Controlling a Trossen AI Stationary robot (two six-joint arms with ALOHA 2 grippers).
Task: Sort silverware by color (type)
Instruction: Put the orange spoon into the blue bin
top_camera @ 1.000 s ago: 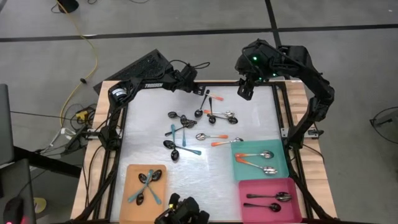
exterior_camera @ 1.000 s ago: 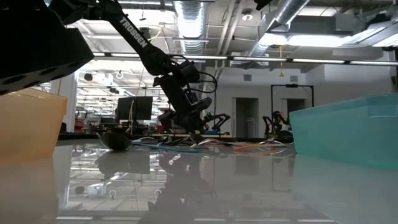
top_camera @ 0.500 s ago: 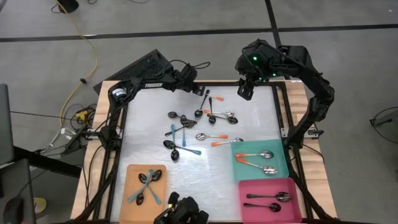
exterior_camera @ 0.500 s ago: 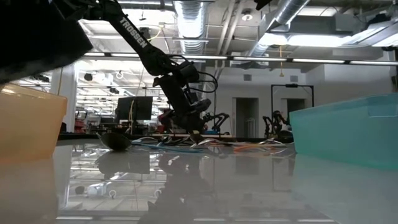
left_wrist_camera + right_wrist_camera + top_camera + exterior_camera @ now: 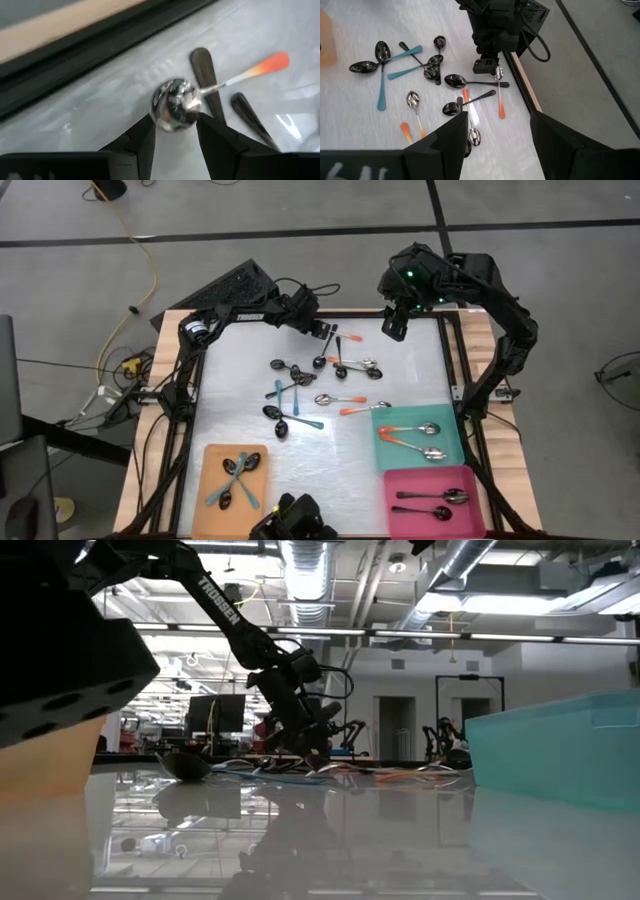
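— What sort of place is this?

— A robotics lab or workshop, open-plan. The low view shows exposed silver ducts (image 5: 300, 560) and pipes under a high ceiling, long strip lights (image 5: 520, 605), and more robot arms (image 5: 440, 735) on benches in the background.

— Anything else?

— Seen from above, a grey concrete floor (image 5: 300, 205) with a yellow cable (image 5: 150, 280) trailing beside the wooden desk (image 5: 170, 330).

A dark arm reaches down to the far side of the glossy desk (image 5: 330, 830), its tool (image 5: 312, 748) low over scattered spoons (image 5: 300, 772); a teal tray (image 5: 560, 750) stands right
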